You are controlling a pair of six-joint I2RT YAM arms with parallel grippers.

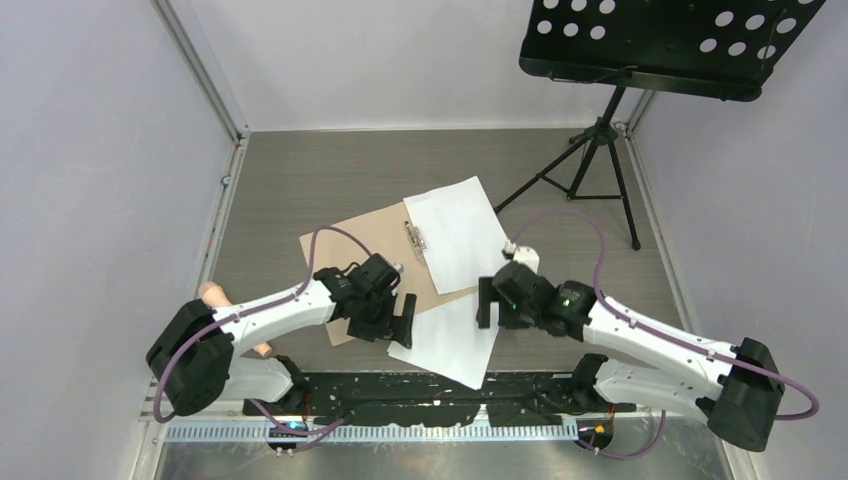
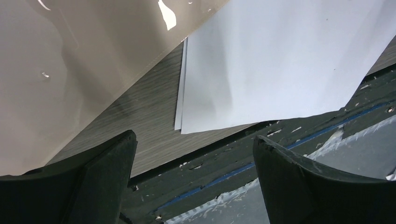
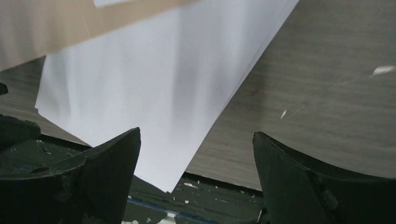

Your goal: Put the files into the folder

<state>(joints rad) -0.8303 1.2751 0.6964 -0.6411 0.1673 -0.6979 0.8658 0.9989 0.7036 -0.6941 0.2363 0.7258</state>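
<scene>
The tan folder (image 1: 350, 248) lies open in the middle of the table, with a metal clip (image 1: 415, 238) at its crease. One white file sheet (image 1: 455, 228) lies on its right leaf. More white sheets (image 1: 448, 342) lie stacked at the near edge, partly under the folder's edge. My left gripper (image 1: 400, 320) is open and empty at these sheets' left edge. My right gripper (image 1: 495, 303) is open and empty at their right edge. The left wrist view shows the folder (image 2: 70, 60), two stacked sheets (image 2: 280, 60) and the open gripper (image 2: 194, 139). The right wrist view shows the sheets (image 3: 154, 93), the folder (image 3: 116, 18) and the open gripper (image 3: 196, 135).
A black music stand (image 1: 600, 150) on a tripod stands at the back right, its perforated desk (image 1: 660, 40) overhanging the table. A black base plate (image 1: 430, 385) runs along the near edge. A peach-coloured thing (image 1: 215, 293) sits at the left edge. Walls close in both sides.
</scene>
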